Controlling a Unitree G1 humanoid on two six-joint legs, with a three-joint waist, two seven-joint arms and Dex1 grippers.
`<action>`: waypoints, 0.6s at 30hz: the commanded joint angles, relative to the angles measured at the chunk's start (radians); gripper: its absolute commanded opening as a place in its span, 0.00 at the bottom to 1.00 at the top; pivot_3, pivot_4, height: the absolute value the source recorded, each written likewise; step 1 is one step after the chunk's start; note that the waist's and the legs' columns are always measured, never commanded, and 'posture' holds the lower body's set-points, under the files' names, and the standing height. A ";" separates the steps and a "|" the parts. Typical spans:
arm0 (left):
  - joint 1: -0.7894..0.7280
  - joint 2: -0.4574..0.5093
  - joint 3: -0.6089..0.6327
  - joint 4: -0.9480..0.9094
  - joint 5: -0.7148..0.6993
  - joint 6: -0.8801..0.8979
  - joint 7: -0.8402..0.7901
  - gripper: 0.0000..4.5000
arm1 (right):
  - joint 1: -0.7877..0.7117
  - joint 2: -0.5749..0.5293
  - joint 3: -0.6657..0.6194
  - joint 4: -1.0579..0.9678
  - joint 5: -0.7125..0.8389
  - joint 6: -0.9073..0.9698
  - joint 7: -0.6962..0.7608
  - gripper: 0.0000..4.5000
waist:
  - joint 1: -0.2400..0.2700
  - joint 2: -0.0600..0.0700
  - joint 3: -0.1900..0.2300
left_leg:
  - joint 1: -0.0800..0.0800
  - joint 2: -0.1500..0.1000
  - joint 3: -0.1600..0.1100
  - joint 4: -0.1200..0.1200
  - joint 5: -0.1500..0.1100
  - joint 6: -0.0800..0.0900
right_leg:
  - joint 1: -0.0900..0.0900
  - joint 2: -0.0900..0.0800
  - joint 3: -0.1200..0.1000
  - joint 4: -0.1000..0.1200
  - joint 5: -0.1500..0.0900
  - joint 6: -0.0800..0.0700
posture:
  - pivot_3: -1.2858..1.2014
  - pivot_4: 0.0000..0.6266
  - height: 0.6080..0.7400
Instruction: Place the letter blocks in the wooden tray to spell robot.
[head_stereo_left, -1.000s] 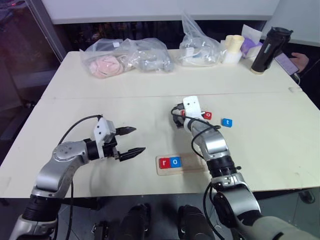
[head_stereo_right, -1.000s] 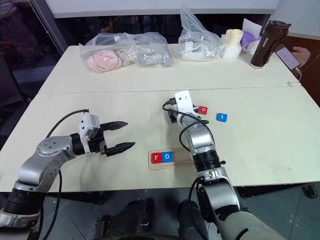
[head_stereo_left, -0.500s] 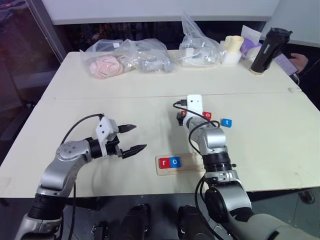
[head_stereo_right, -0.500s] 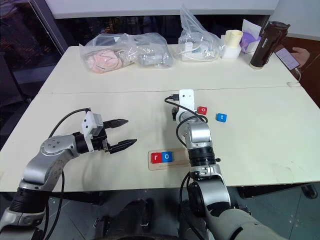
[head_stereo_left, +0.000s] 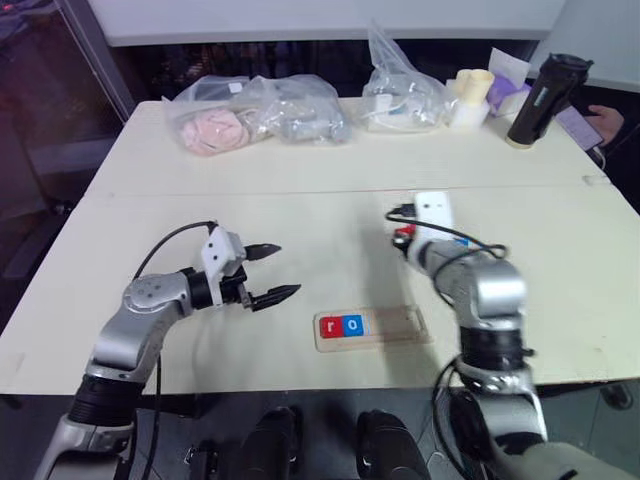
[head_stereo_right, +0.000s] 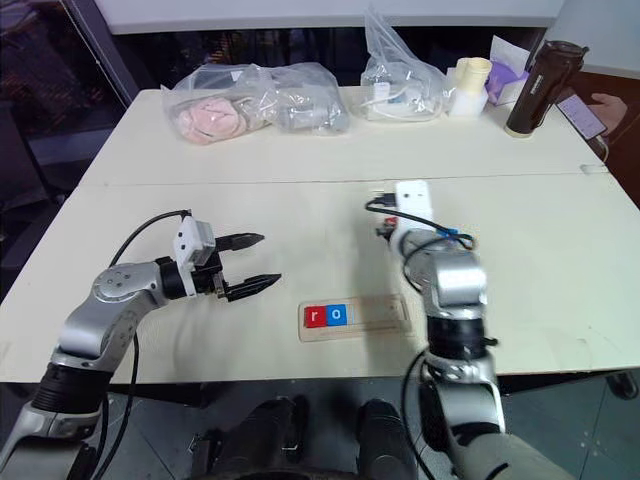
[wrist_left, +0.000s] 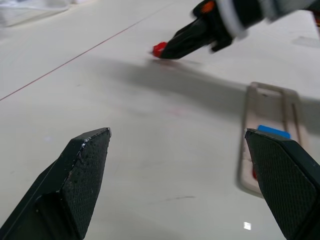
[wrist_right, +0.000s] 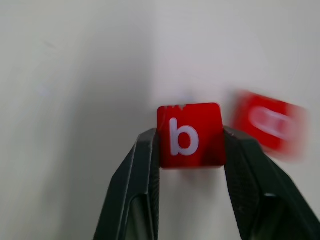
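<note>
We see the right gripper clamped on the red b block, the left gripper gaping empty beside the wooden tray

Pale cream table, wooden tray near front edge, clear plastic bags along far edge, cream cup, dark bottle at far right corner

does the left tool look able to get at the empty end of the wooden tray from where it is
Probably yes. The left tool hangs open over bare table beside the wooden tray, nothing between them. The r block and o block fill the near end, so it must pass over them.
</note>
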 joint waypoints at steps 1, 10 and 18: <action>0.019 0.011 -0.025 -0.053 -0.007 -0.011 -0.043 1.00 | 0.148 -0.138 -0.083 -0.326 0.094 0.233 0.111 0.26 | 0.003 0.000 0.000 | 0.000 0.000 0.000 -0.001 0.000 0.000 | 0.000 -0.001 0.000 0.000 0.000 0.000 | 0.52 0.24 0.98; 0.017 -0.002 -0.043 -0.046 -0.006 -0.016 -0.062 1.00 | 0.448 -0.180 -0.192 -0.553 0.173 0.244 0.135 0.26 | -0.006 -0.001 0.001 | 0.002 0.002 0.000 -0.002 0.000 0.000 | -0.001 -0.001 0.000 0.000 -0.003 -0.003 | 0.52 0.24 0.98; -0.008 0.001 -0.043 -0.022 -0.002 -0.018 -0.070 1.00 | 0.494 -0.160 -0.178 -0.545 0.181 0.244 0.107 0.26 | 0.007 -0.001 0.001 | 0.001 0.002 0.000 -0.001 0.000 0.000 | 0.000 -0.002 0.000 -0.002 -0.003 -0.003 | 0.52 0.24 0.98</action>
